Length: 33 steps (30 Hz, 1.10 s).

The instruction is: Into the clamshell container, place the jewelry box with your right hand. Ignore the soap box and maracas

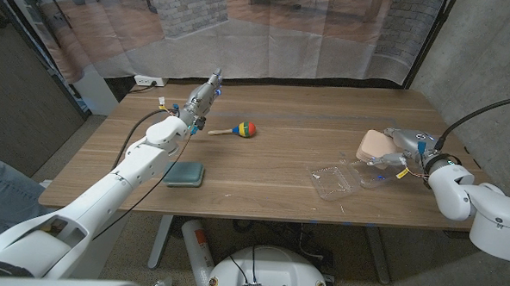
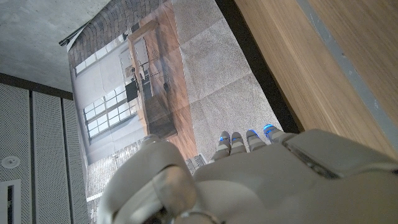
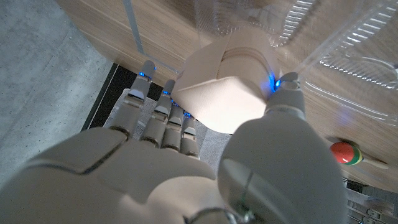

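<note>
Box gripped, not yet in the clamshell.
Right hand [image 1: 399,152] is holding the box [image 1: 374,147] just beside the open clamshell [image 1: 340,180]; placing remains. Left hand [image 1: 201,98] is hanging raised, grip unclear.

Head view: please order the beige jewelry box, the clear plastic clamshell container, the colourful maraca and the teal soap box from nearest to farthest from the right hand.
1. Beige jewelry box, held in the right hand.
2. Clear plastic clamshell container, just beside the hand toward the table's middle.
3. Colourful maraca, past the middle.
4. Teal soap box, on the left side near the left arm.
</note>
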Each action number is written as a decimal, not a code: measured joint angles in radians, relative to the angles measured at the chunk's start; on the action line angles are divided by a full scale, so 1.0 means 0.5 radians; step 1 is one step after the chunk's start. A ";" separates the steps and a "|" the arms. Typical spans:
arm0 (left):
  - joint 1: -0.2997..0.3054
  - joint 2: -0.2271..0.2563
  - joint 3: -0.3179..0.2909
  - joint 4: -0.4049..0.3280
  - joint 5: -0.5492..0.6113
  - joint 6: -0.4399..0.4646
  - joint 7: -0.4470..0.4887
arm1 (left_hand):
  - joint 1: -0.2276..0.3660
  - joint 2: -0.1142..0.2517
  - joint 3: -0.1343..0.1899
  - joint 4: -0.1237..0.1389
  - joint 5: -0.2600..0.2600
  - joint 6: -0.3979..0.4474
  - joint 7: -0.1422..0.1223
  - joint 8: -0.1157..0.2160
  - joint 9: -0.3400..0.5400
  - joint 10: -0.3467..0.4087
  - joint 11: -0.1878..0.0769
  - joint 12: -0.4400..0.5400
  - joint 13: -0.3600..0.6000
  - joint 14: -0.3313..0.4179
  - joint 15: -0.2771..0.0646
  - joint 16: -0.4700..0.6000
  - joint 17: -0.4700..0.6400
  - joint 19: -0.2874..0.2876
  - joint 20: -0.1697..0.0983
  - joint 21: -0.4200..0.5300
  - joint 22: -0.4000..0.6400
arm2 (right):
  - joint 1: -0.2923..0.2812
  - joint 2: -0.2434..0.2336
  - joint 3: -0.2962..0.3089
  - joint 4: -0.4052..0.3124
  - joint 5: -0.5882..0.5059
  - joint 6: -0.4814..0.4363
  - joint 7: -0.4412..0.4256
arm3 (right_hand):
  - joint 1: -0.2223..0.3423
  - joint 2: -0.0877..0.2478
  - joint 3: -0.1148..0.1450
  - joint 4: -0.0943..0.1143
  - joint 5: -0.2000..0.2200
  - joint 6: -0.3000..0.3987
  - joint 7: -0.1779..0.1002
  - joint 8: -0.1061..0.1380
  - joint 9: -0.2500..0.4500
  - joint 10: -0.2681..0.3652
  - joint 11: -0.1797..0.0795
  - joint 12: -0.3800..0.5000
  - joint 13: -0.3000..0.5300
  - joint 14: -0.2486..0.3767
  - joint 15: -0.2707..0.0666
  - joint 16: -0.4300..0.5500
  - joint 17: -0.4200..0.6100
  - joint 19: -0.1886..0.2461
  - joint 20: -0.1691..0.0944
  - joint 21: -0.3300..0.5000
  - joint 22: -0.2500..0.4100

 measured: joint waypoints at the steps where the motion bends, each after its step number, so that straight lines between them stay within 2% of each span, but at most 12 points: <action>1: 0.001 0.001 -0.001 0.000 0.000 -0.001 0.000 | 0.000 0.000 0.000 0.000 0.000 0.000 0.001 -0.005 0.000 -0.004 0.004 0.000 0.000 0.000 0.000 0.000 0.000 -0.002 -0.002 0.000 0.000 | 0.001 0.002 -0.006 0.000 -0.001 -0.002 0.003 | 0.000 0.000 0.000 0.000 -0.005 0.001 0.001 0.000 0.000 0.000 0.000 0.000 0.000 0.000 0.000 0.000 0.000 0.000 0.000 0.000 0.000; 23: 0.027 0.014 -0.007 -0.041 0.006 -0.004 0.020 | 0.008 0.008 -0.008 -0.008 0.000 -0.018 -0.003 -0.004 0.000 -0.007 0.007 0.000 0.000 -0.010 0.010 0.000 0.000 -0.002 -0.002 0.000 0.000 | 0.097 -0.010 -0.158 0.030 0.002 -0.024 0.041 | 0.010 -0.010 0.000 0.000 -0.005 0.003 0.003 0.000 0.013 0.001 -0.001 -0.004 0.018 0.000 0.000 -0.009 0.000 -0.013 -0.002 -0.007 0.000; 33: 0.034 0.020 -0.007 -0.062 0.010 0.000 0.025 | 0.008 0.008 -0.008 -0.008 0.000 -0.018 -0.003 -0.004 0.000 -0.007 0.007 0.000 0.000 -0.010 0.010 0.000 0.000 -0.002 -0.002 0.000 0.000 | 0.185 -0.025 -0.266 0.043 0.037 -0.065 0.044 | 0.007 -0.007 0.000 0.000 -0.020 0.003 0.003 0.000 0.013 0.005 -0.005 -0.023 0.028 0.000 0.000 -0.014 0.009 -0.030 0.001 -0.015 0.010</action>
